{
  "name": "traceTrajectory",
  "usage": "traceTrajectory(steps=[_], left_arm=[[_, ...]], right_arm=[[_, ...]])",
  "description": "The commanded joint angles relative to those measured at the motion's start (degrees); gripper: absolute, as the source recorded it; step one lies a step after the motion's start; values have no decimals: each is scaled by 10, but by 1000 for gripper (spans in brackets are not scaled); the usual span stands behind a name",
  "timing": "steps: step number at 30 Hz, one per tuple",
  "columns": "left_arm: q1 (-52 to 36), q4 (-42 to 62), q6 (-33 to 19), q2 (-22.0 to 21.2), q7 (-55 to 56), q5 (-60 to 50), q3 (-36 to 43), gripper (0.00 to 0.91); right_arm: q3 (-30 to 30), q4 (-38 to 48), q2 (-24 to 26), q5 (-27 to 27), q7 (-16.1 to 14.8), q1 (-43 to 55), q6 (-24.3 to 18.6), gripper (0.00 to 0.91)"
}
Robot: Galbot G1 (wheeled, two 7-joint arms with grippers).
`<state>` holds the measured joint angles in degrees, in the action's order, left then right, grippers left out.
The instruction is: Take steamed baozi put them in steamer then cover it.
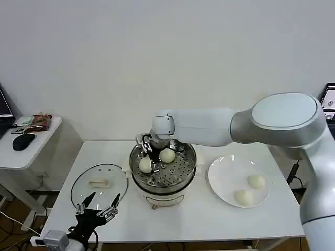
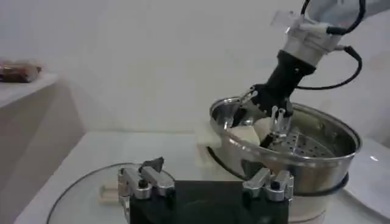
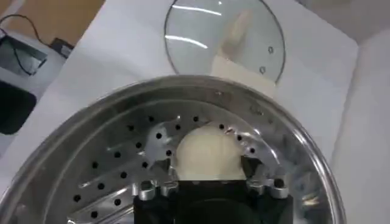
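Observation:
The steamer (image 1: 180, 179) stands mid-table on its white base. Two baozi lie on its perforated floor, one near the left rim (image 1: 145, 165) and one further back (image 1: 167, 155). My right gripper (image 1: 147, 148) reaches down inside the steamer (image 3: 91, 115), open, its fingertips (image 3: 263, 178) either side of the left baozi (image 3: 208, 152), which rests on the floor just beyond them. Two more baozi (image 1: 256, 181) (image 1: 243, 197) lie on the white plate (image 1: 227, 166). The glass cover (image 1: 99, 183) lies flat, left of the steamer. My left gripper (image 1: 98, 205) hovers open at its near edge.
A low side table (image 1: 36, 144) with a black mouse (image 1: 23, 141) and small items stands off to the left. The table's front edge runs just beneath my left gripper. A wall closes the back.

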<state>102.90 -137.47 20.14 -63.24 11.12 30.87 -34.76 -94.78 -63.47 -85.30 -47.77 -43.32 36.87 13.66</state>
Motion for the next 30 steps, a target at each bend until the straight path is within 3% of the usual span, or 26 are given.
traceTrajectory(steps=[1, 11, 24, 30], left_arm=[[0, 0, 1, 0, 1, -1, 1, 907], [7, 0, 2, -1, 2, -5, -4, 907], [14, 4, 0, -4, 2, -7, -16, 907], [17, 1, -2, -9, 4, -17, -19, 907]], right_arm=[[9, -9, 6, -6, 6, 7, -1, 907], [13, -71, 77, -5, 0, 63, -7, 907], [-13, -200, 221, 17, -32, 194, -27, 907], [-59, -261, 305, 61, -51, 248, -42, 907]])
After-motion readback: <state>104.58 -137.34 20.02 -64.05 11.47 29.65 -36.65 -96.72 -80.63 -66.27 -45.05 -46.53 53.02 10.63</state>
